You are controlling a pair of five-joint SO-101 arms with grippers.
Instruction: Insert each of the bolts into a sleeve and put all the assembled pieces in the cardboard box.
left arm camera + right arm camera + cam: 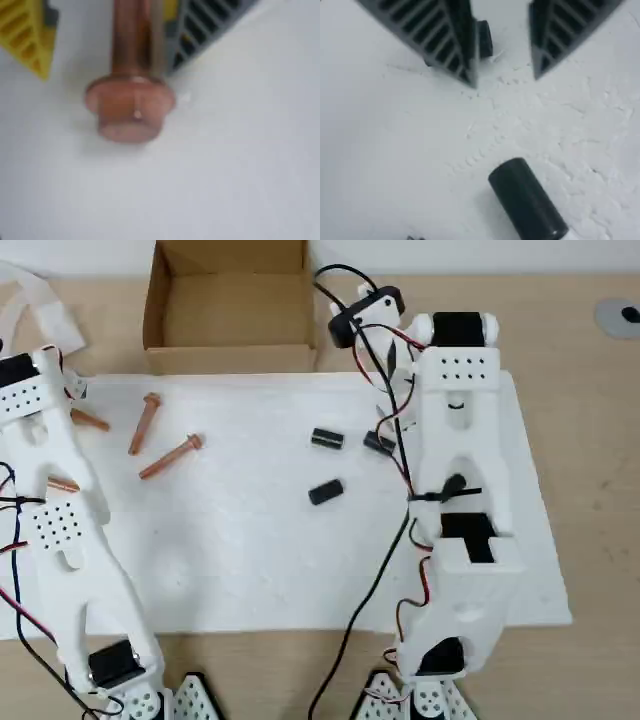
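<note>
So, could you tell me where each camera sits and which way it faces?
High view: above the table, looking down on mat, cardboard box, left arm, right arm.
Left wrist view: on that wrist, facing the mat; open left gripper straddles a bolt.
Right wrist view: likewise; open right gripper near a sleeve.
All share the mat.

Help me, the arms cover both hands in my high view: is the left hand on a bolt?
Observer: A copper-coloured metal bolt lies between the open fingers of the left hand, on the white foam sheet.
Operator: And the right hand?
Observer: The right hand is open and holds nothing.
Operator: Any sleeve by it?
Observer: A black cylindrical sleeve lies partly behind one of its fingers.
</note>
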